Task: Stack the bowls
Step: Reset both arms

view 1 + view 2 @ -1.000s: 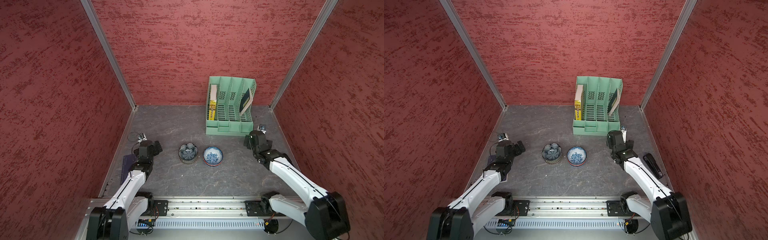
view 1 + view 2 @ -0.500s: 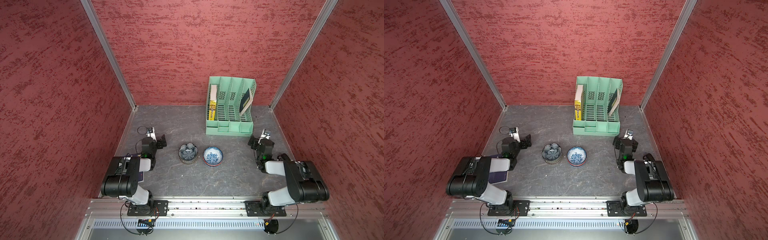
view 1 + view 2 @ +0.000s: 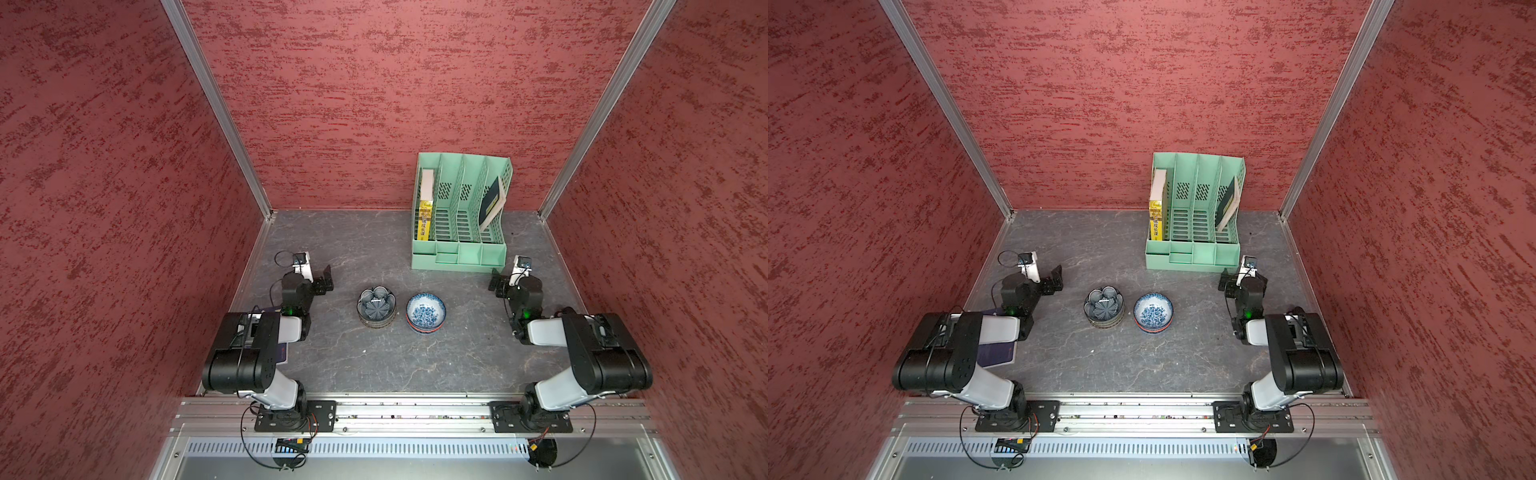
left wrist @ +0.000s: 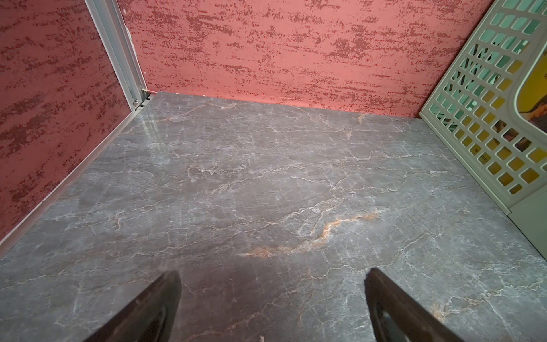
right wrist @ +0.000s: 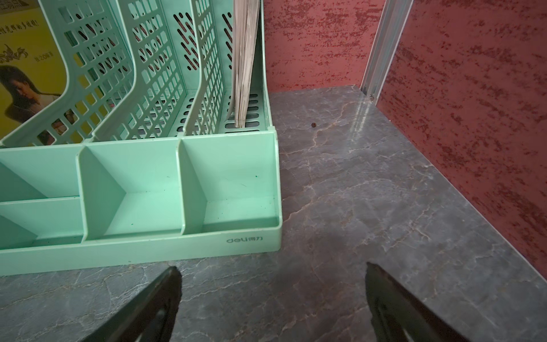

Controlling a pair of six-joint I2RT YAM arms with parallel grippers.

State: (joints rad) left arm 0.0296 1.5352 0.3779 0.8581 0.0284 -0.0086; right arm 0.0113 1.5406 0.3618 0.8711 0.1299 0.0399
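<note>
Both top views alone show the bowls [image 3: 376, 306]; left gripper [image 4: 272, 272] and right gripper [image 5: 272, 267] gape empty.

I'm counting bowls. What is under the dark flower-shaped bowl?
The flower-shaped bowl sits on a stack of other bowls; only their rims show beneath it. Their number and patterns are covered.

Soft, even light fills both top views, sharp throughout; the red walls [image 3: 374, 83] are uniformly bright and the arms [image 3: 249, 353] cast only faint shadows on the grey table [image 3: 374, 365]. Corner posts [image 3: 216, 108] splay toward the upper corners. In the left wrist view, a pale glare streak marks the table at upper left, and the fingers [image 4: 154, 308] of the left gripper [image 4: 272, 271] blur at the lower edge.
</note>
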